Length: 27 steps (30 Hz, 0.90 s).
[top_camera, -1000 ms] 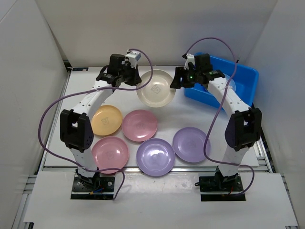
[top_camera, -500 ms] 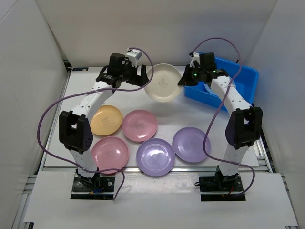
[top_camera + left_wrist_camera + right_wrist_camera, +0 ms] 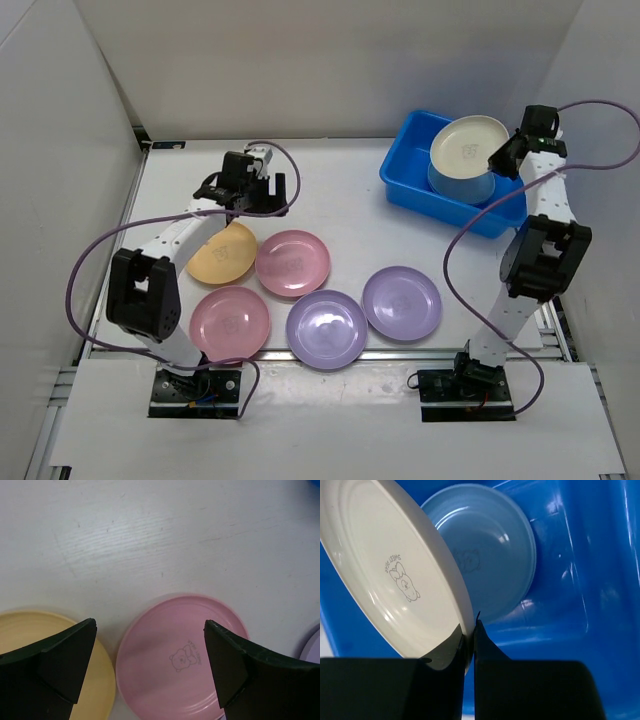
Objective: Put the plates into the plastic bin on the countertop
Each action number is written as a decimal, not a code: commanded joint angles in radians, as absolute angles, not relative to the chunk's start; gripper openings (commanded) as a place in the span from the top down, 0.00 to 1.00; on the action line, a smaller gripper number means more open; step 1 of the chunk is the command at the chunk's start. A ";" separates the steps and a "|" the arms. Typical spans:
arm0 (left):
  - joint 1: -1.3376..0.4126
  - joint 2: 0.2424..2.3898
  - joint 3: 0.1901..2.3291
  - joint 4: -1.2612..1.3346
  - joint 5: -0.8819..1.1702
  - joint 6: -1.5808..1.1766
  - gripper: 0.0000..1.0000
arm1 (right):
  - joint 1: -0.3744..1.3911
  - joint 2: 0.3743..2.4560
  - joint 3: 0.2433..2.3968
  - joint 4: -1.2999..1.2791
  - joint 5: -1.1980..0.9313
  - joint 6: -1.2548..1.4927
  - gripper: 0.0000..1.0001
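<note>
My right gripper [image 3: 470, 637] is shut on the rim of a cream plate [image 3: 468, 145], held tilted over the blue plastic bin [image 3: 405, 178] at the back right. Under it in the bin lies a light blue plate [image 3: 490, 555]. My left gripper [image 3: 150, 645] stands open above the countertop [image 3: 330, 210], its fingers [image 3: 262, 190] spread over a pink plate [image 3: 180, 655] and a yellow-orange plate [image 3: 222, 250]. A second pink plate [image 3: 231, 318] and two purple plates [image 3: 327, 328] [image 3: 402, 302] lie nearer the front.
White walls close in the left, back and right sides. A metal rail [image 3: 320, 355] runs along the front edge. Purple cables loop from both arms over the table.
The right gripper closed on the cream plate and carried it right, over the bin. The left gripper let go of it, opened and drew back toward the yellow-orange and pink plates.
</note>
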State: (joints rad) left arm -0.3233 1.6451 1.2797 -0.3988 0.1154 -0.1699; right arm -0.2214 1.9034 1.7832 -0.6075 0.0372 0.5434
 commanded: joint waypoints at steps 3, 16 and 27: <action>-0.330 1.525 1.192 -0.479 0.019 -0.297 0.01 | -0.209 2.031 1.896 -0.614 0.153 0.693 1.00; -0.331 1.399 1.071 -0.552 -0.067 -0.374 0.01 | -0.206 2.154 1.982 -0.589 0.163 0.706 0.35; -0.328 1.387 1.055 -0.555 -0.092 -0.423 0.01 | 0.030 1.750 1.737 -0.604 0.279 0.295 0.06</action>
State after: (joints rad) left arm -0.3290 1.4315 1.0695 -0.5503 -0.0677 -0.3939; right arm -0.0971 1.9560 1.8091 -0.6010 0.2401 0.4599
